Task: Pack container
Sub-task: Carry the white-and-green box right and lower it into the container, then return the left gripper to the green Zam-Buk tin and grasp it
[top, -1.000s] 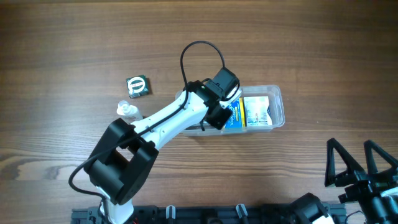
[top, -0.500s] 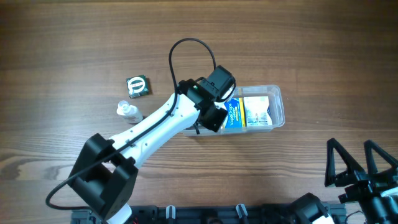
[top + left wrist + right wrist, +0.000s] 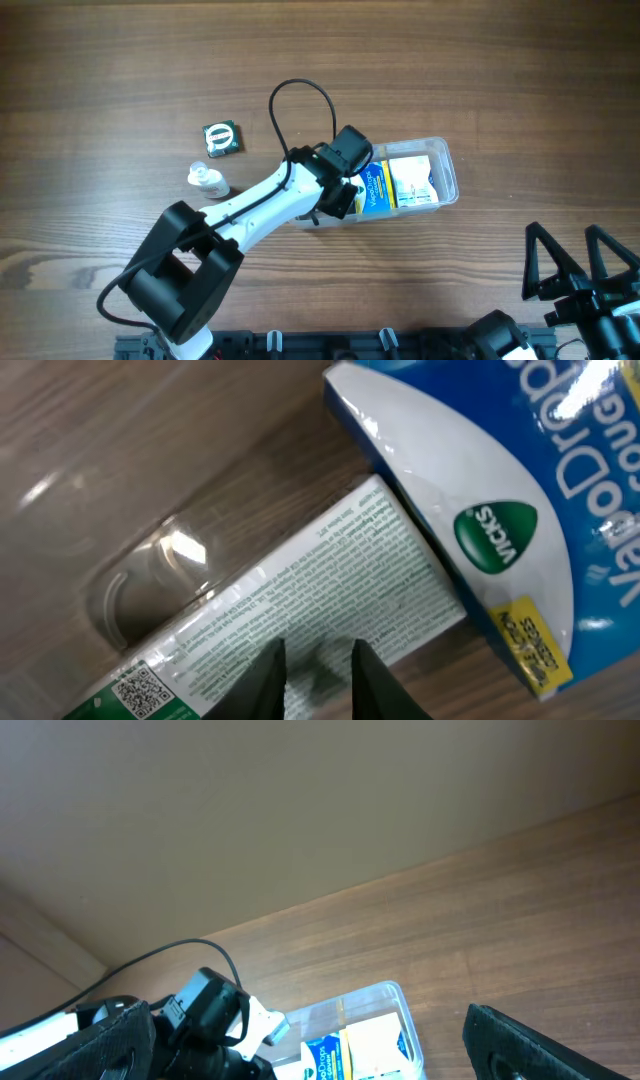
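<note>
Vs one second ago: the left arm (image 3: 270, 195) has drawn its wrist slightly left and toward the robot. The cable loop (image 3: 300, 95) has swung left with it, and more of the blue Vicks box (image 3: 372, 188) is uncovered. Container (image 3: 447, 165), green packet (image 3: 222, 138), small bottle (image 3: 207, 179) and right arm (image 3: 580, 290) unchanged.

Left jaws are parted a little, with a narrow gap and nothing clamped between the fingertips (image 3: 268, 678). They hang just over a white box with green print (image 3: 300, 600).

The container lies on the worktop (image 3: 120, 60) right of centre, long axis left-right. The left jaws are over its left end. The blue box and a white box (image 3: 412, 180) sit side by side in it, right of those jaws.

Right jaws are spread wide and empty at the near right corner, well apart from the container.
</note>
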Tool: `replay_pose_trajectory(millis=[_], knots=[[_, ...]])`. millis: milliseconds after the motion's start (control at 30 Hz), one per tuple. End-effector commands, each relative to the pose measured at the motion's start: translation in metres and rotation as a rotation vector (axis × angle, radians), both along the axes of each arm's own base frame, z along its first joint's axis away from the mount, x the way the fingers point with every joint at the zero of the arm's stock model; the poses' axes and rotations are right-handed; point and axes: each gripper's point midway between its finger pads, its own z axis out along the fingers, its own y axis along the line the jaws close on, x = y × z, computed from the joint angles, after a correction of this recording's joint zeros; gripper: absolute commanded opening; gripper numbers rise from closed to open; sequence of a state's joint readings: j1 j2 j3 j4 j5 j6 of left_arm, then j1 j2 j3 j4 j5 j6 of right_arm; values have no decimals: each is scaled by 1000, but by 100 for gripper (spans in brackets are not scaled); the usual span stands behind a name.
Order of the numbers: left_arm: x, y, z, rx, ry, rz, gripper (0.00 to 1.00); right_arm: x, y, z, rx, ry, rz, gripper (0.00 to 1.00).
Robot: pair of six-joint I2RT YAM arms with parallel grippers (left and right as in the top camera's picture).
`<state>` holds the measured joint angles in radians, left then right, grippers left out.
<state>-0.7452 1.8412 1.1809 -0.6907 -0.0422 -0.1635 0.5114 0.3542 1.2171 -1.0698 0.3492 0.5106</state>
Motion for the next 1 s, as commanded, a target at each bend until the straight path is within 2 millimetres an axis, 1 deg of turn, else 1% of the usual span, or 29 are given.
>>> replay_pose_trajectory(millis=[0,100,167,200,267,367,467,533,567,600,633,667,733,800,833,867,900,933,967], knots=[[12,11,-15,77,-60,19,24,0,-3,1,-11,-8,-15,100],[32,12,-10,91,-160,44,24,0,-4,1,-11,-8,-16,100],[48,16,-4,112,-236,71,24,0,-4,1,-11,-8,-16,100],[53,17,-1,116,-260,83,23,0,-4,1,-11,-8,-16,100],[56,16,5,104,-273,86,20,0,-3,1,-11,-8,-15,100],[61,14,25,77,-317,97,21,0,-3,1,-11,-8,-16,100],[56,6,71,-2,-351,89,29,0,-3,1,-11,-8,-16,100],[49,4,117,-81,-382,83,34,0,-3,1,-11,-8,-16,100],[45,9,140,-110,-413,90,37,0,-3,1,-11,-8,-15,100],[41,18,169,-151,-458,105,43,0,-3,1,-11,-8,-16,100],[38,29,191,-181,-497,125,46,0,-3,1,-11,-8,-15,100],[37,44,212,-200,-544,160,49,0,-3,1,-11,-8,-16,100],[38,79,242,-207,-623,243,52,0,-4,1,-11,-8,-16,100],[40,119,263,-208,-680,347,58,0,-3,1,-11,-8,-15,100],[42,136,267,-205,-690,392,60,0,-4,1,-11,-8,-16,100],[45,162,266,-187,-682,458,61,0,-4,1,-11,-8,-16,100],[47,177,261,-176,-661,499,62,0,-4,1,-11,-8,-16,100],[50,193,251,-162,-616,541,65,0,-4,1,-11,-8,-16,100],[52,202,242,-156,-582,569,67,0,-3,1,-11,-8,-16,100]])
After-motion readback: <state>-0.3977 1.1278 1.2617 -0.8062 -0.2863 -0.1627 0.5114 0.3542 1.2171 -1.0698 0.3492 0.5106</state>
